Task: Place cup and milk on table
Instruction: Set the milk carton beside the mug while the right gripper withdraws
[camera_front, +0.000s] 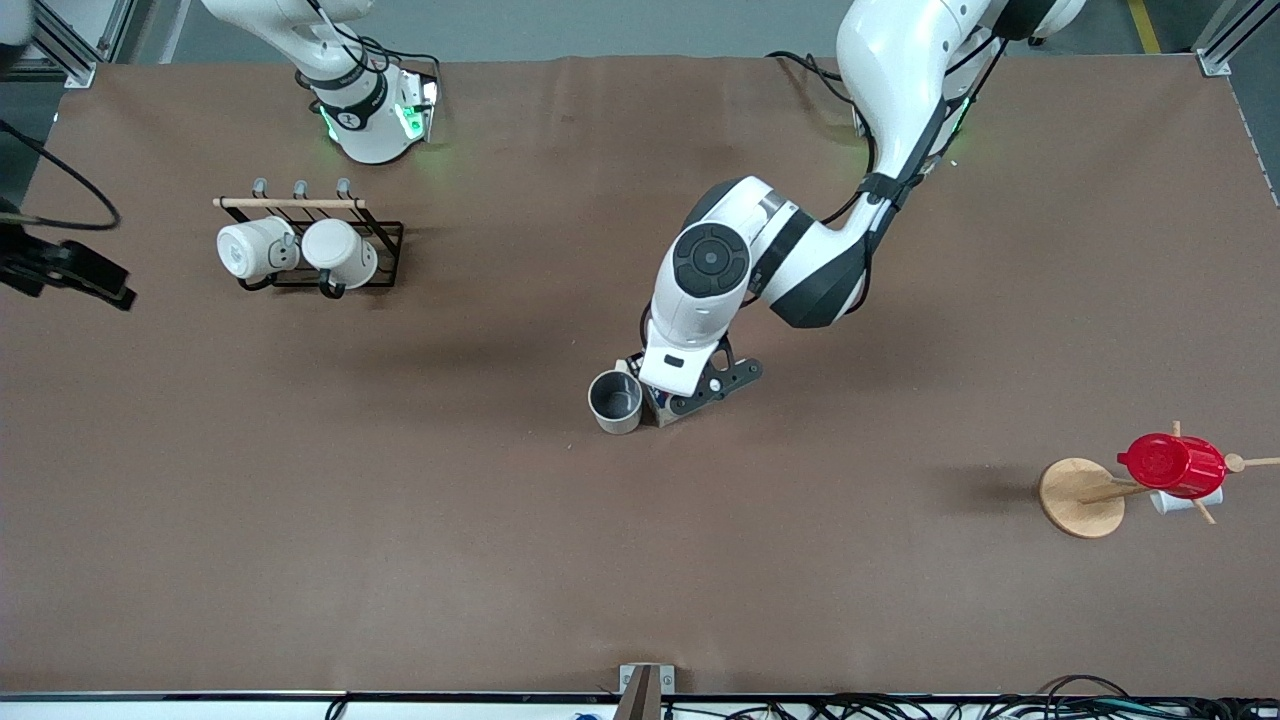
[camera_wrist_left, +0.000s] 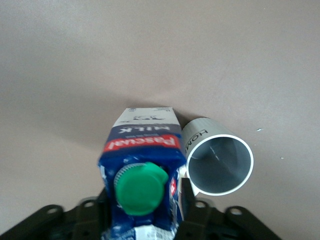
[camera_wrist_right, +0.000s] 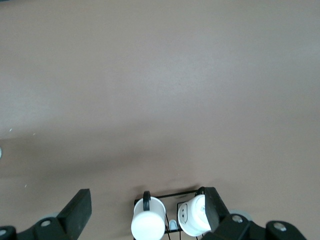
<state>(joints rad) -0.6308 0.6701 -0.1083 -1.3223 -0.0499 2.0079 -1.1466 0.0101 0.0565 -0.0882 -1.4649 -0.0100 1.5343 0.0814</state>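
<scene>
The milk, a blue carton with a green cap and red MILK label, stands upright on the brown table near its middle. The cup, cream-white with a grey inside and dark lettering, stands upright right beside it, toward the right arm's end. My left gripper is opening around the milk, one finger on each side just below the cap. In the front view the left gripper covers most of the milk. My right gripper is open and empty, high over the mug rack.
A black wire rack with two bright white mugs stands near the right arm's base; it shows in the right wrist view. A wooden mug tree holding a red cup stands at the left arm's end.
</scene>
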